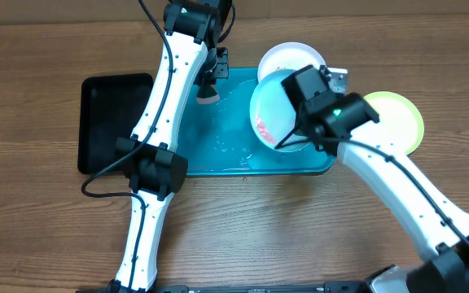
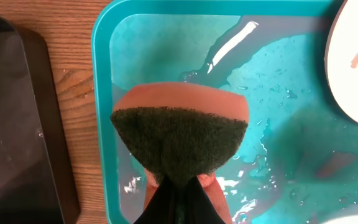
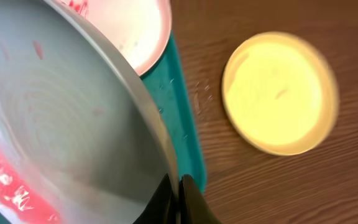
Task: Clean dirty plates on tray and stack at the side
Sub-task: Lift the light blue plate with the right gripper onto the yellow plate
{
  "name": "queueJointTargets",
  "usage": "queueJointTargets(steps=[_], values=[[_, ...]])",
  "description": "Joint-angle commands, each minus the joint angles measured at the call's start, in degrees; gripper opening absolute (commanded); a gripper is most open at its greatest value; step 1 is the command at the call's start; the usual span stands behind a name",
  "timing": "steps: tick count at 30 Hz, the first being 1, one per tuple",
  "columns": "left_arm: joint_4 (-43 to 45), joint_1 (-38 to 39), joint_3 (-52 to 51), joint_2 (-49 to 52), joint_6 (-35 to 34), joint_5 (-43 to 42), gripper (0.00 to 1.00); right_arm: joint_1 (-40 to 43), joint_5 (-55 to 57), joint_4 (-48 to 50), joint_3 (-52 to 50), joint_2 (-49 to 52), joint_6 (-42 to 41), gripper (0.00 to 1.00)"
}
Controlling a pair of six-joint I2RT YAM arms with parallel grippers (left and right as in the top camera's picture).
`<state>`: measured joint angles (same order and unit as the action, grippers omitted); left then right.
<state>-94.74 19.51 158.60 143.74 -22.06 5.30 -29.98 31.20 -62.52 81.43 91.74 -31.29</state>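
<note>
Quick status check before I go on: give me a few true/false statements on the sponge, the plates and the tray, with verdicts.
1. The left gripper holds a sponge over the turquoise tray. True.
2. The yellow-green plate lies in the tray. False: it lies on the table, to the right of the tray.
3. The right gripper grips the pale mint plate by its rim. True.
4. The held plate is already clean. False: a red smear shows on it.
5. The tray floor is dry. False: water lies pooled and beaded on it.
</note>
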Motion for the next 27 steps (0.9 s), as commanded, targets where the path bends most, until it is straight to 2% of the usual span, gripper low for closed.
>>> queueJointTargets(steps=[1,4,9,20,27], values=[[0.04,0.39,-0.02,-0.48,0.20,-0.57,0.04,-4.02,17.51,-1.16,1.53,-1.79,-1.51,0.04],[0.04,0.42,-0.02,-0.48,0.15,-1.29,0.04,-7.87,28.41,-2.71,1.51,-1.79,-5.03,0.04],[0.07,0.42,-0.02,-0.48,-0.24,-2.38,0.04,-12.48,40.79,-2.32,1.51,-1.79,-4.98,0.04],[0.17,0.37,-0.02,-0.48,-0.22,-2.36,0.04,-17.16,52.83,-2.36,1.51,-1.79,-4.96,0.04],[0.15,0.39,-0.02,-0.48,-0.22,-2.38,0.04,-19.12,54.21,-2.36,1.51,-1.79,-4.98,0.04]])
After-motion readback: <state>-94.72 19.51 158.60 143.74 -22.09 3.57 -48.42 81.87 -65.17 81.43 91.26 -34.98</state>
